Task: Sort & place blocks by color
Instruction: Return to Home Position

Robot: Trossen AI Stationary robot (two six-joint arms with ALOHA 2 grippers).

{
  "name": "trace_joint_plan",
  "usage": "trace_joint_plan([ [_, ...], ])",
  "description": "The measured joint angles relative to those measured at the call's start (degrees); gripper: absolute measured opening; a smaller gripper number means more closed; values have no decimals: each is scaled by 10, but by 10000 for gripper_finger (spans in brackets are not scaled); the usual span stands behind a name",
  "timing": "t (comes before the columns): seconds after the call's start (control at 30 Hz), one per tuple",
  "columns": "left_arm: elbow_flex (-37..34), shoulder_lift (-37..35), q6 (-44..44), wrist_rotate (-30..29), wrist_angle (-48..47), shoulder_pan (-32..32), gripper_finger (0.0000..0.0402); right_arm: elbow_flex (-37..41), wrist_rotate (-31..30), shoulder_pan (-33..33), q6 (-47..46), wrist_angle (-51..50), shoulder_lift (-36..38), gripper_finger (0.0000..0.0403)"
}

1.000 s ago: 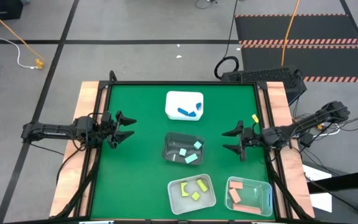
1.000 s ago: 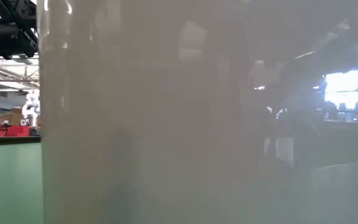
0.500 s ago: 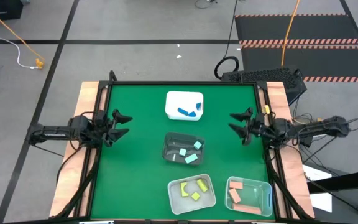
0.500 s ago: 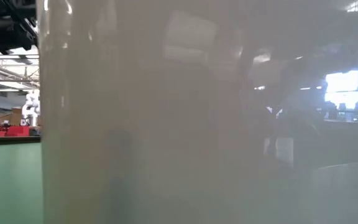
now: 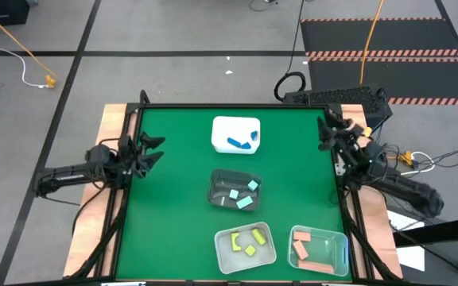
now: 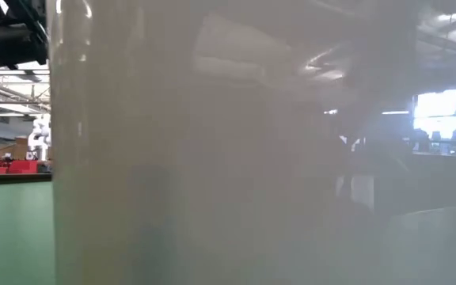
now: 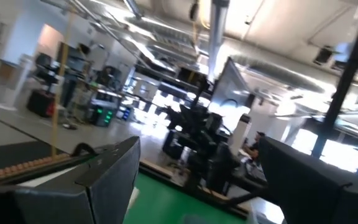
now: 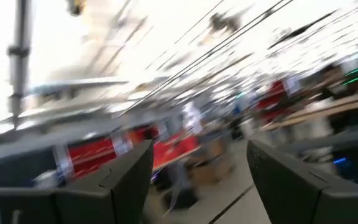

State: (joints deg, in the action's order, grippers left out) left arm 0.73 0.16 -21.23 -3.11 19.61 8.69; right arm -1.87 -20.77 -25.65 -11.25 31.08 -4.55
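Left end effector (image 5: 154,149) hangs over the table's (image 5: 173,214) left edge, fingers spread, nothing between them. Right end effector (image 5: 324,133) sits at the far right edge, fingers also apart and empty. That leaves the green middle open. Blue blocks (image 5: 235,143) lie in the white tub (image 5: 223,125) and mint blocks (image 5: 245,197) in the dark tub (image 5: 217,184) at centre. Yellow blocks (image 5: 249,242) and pink blocks (image 5: 312,253) are in two clear tubs (image 5: 270,256) along the near edge.
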Motion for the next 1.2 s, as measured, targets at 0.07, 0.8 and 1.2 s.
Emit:
trace_joint_plan([
  [0.07,0,0,0,0,0,19,324,0,0,-50,0,-1,16,249],
  [0.8,0,1,0,0,0,312,324,0,-2,-430,0,4,44,249],
  [1.2,0,2,0,0,-1,315,324,0,-1,-431,0,4,44,249],
])
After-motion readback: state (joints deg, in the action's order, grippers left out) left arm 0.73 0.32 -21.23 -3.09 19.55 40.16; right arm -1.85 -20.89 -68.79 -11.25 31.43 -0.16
